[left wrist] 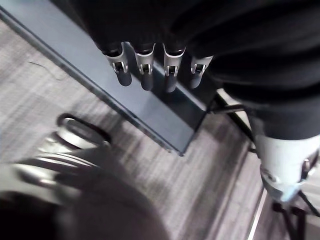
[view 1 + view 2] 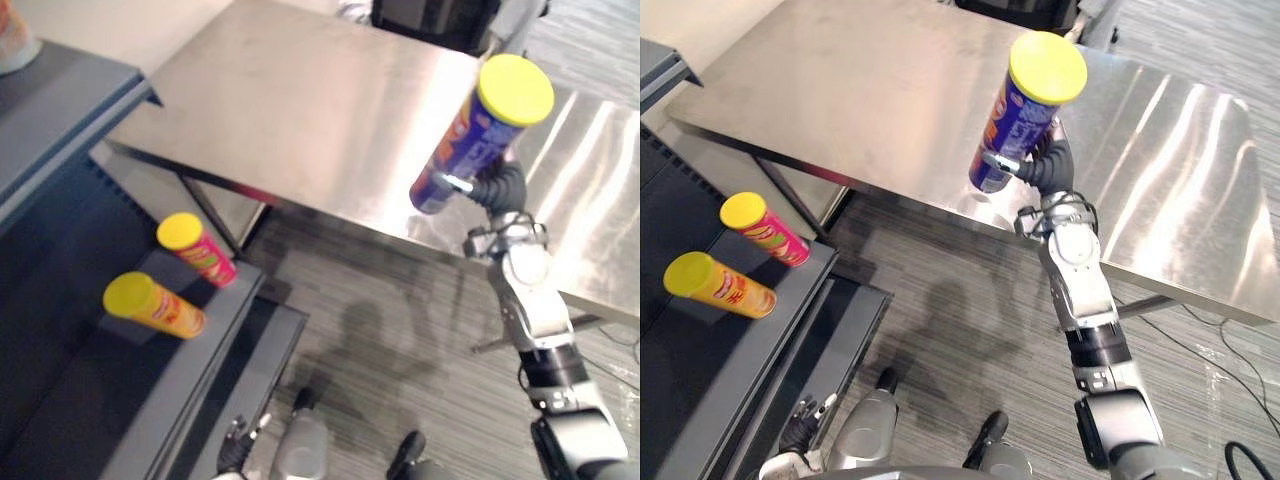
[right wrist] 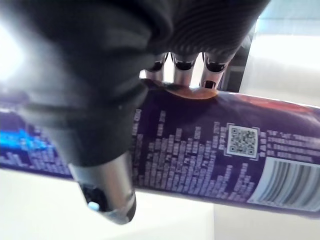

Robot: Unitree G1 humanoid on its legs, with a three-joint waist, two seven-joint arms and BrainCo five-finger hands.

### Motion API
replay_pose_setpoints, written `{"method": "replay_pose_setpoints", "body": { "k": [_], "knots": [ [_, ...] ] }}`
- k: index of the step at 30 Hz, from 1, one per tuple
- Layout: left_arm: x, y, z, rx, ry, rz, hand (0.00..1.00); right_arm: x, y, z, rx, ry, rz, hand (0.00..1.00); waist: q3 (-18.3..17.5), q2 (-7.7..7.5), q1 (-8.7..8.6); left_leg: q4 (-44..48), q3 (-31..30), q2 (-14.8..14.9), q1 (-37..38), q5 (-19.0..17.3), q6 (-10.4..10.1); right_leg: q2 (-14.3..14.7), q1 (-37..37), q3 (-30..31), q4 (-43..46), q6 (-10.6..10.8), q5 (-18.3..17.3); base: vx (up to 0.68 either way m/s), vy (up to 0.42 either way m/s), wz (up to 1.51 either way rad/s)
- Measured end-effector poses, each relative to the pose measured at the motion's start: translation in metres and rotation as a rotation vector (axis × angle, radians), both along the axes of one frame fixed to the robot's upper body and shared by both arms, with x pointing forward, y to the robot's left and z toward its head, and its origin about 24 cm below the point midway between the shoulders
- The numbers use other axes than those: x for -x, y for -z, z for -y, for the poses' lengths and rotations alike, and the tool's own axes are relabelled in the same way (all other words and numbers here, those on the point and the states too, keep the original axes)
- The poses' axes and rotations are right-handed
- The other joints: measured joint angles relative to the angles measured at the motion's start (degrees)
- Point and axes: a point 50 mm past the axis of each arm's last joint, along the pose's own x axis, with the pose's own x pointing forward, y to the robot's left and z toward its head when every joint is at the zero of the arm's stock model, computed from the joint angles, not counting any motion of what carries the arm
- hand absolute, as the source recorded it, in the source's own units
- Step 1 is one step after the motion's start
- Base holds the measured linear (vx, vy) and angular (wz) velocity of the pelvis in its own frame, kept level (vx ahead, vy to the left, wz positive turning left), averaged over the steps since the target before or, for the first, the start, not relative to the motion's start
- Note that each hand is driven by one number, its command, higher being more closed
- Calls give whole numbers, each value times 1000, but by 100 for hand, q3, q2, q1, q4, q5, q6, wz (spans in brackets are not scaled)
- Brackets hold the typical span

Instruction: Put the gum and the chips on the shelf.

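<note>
Your right hand (image 2: 1045,165) grips the purple chips can (image 2: 1025,105) low on its body, fingers and thumb curled round it, over the front edge of the table (image 2: 840,100). The can's yellow lid is uppermost and its long axis leans slightly. The shelf (image 2: 195,375) lies well apart to your left, across open floor. A yellow can (image 2: 718,284) and a pink can (image 2: 765,228) stand upright near its front edge. Your left hand (image 1: 145,75) hangs with its fingers straight beside the shelf.
</note>
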Motion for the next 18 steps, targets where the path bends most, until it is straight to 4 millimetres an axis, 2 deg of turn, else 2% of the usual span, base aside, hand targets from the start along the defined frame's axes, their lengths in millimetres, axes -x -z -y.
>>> {"method": "replay_pose_setpoints", "body": {
  "k": [2, 3, 8, 11, 13, 18],
  "knots": [
    [-5, -5, -2, -28, -26, 39, 0, 13, 11, 12, -11, 25, -11, 100, -167, -93, -22, -48, 104, 29, 2, -1, -3, 20, -90, 104, -30, -14, 21, 44, -8, -25],
    [-10, -9, 1, -29, -38, 72, 0, 19, 17, 20, -21, 45, -27, 100, -225, -100, -87, -54, 144, 28, 30, -2, -3, 13, -93, 153, -36, -15, 34, 54, -1, -22],
    [-25, -19, 25, 57, -17, 203, 0, 46, 42, 44, -34, 85, -79, 100, -523, -32, -309, -114, 347, 36, 115, -18, 10, -13, -162, 336, -35, -7, 57, 22, 13, -20],
    [-27, -17, 42, 155, 76, 226, 0, 60, 54, 56, -35, 106, -102, 100, -629, 10, -350, -274, 563, 67, 291, -22, 12, -8, -159, 584, -32, -4, 64, -10, 5, -31],
    [-25, -15, 50, 204, 163, 221, 0, 67, 58, 61, -49, 110, -107, 100, -711, 56, -475, -279, 584, 82, 319, -30, 9, 4, -159, 609, -30, -7, 60, -4, -5, -16],
    [-19, -8, 58, 309, 383, 160, 0, 75, 63, 66, -51, 114, -110, 100, -803, 147, -662, -392, 814, 148, 536, -24, -6, 50, -168, 848, 1, -13, 57, 3, -8, -23]
  ]
}}
